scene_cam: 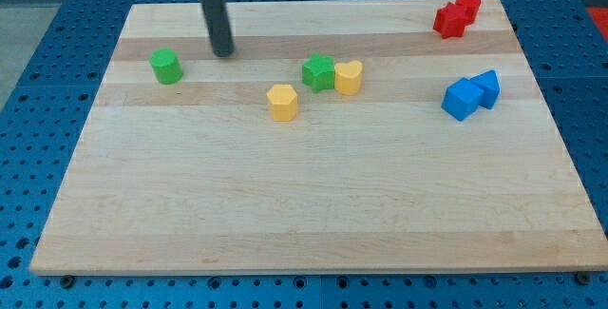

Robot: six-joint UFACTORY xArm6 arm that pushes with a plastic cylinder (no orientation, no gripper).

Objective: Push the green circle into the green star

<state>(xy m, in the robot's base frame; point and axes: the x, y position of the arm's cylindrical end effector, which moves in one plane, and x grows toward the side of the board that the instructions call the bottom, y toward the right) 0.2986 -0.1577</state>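
I see the green circle (166, 66), a short round-sided block, sitting flat near the board's upper left in the view. The green star (319, 72) lies well apart to its right, near the middle, its right side touching a yellow block.

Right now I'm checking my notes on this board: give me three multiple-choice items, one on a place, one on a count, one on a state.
1. Where is my tip relative to the green circle?
A. toward the view's right and slightly up
B. directly below it
C. far off by the blue blocks

2. How many yellow blocks are there?
A. one
B. two
C. four

3. The green star and the yellow heart are:
A. stacked
B. side by side, touching
C. far apart

Key: A, the rod ends right of the circle; B, the heart plus a yellow block; B, their edges meet.
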